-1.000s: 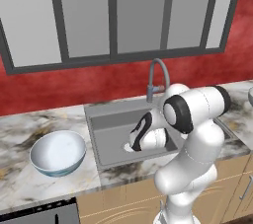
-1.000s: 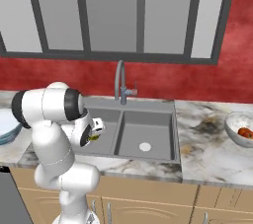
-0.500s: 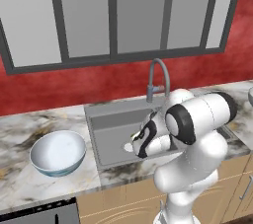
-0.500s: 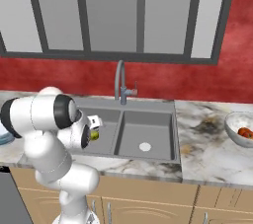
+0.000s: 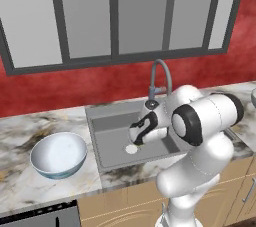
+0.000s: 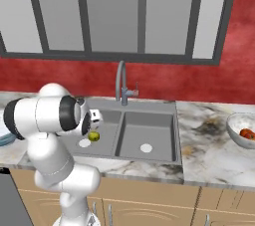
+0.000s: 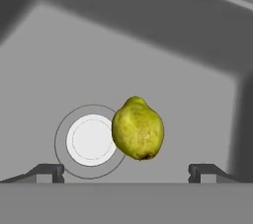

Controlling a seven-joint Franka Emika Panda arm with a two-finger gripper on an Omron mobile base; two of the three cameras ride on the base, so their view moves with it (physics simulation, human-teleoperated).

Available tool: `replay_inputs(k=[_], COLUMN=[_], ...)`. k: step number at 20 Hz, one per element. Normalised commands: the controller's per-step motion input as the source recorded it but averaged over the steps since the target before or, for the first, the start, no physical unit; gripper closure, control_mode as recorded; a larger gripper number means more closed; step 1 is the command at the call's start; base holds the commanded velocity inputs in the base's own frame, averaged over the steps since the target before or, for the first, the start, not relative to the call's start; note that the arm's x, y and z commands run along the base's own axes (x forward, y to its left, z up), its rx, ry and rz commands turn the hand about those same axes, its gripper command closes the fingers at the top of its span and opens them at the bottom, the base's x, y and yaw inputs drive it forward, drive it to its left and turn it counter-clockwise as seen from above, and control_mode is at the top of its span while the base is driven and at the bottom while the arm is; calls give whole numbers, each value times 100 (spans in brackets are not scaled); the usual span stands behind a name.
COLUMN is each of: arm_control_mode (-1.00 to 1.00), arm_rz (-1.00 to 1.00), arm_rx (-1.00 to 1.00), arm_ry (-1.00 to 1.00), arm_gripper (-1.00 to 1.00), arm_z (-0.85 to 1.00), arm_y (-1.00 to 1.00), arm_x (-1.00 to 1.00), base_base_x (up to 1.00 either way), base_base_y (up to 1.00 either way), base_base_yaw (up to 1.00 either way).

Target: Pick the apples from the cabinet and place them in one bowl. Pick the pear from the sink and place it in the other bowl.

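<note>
The small yellow-green pear with olive shading (image 7: 138, 128) lies on the floor of the left basin of the grey metal double-basin sink (image 6: 152, 131), just beside the round pale drain (image 7: 91, 140), at about three o'clock from it in the hand view and touching its ring in that view. The white arm's two-finger gripper (image 7: 126, 171) hovers over it with the jaws released and spread wide, one tip to either side of the fruit and both clear of it. The pear looks firm, light and smooth-skinned, so it may roll or slip on the metal; the safest hold is probably across its broad belly rather than the narrower stem end at twelve o'clock. On the marble desk (image 5: 20, 181), at nine o'clock from the sink in the left base view, the glossy bluish-white translucent bowl (image 5: 58, 154) holds nothing. At three o'clock in the right base view, the frosted grey-white speckled bowl (image 6: 241, 129) holds red fruit, seemingly the apples (image 6: 247, 133).
</note>
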Motion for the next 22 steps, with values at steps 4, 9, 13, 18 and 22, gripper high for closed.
replay_inputs(k=[4, 9, 13, 18, 22], arm_control_mode=[-100, -100, -100, -100, -100], arm_rz=[2, 1, 1, 1, 1], arm_rx=[0, 0, 0, 0, 0], arm_ry=[14, 0, 0, 1, 1], arm_gripper=[-100, -100, -100, -100, -100], arm_z=[-4, -13, -14, -31, -42], arm_y=[0, 0, 0, 0, 0], arm_x=[28, 11, 3, 1, 8], base_base_x=[0, 0, 0, 0, 0], base_base_y=[0, 0, 0, 0, 0], base_base_yaw=[0, 0, 0, 0, 0])
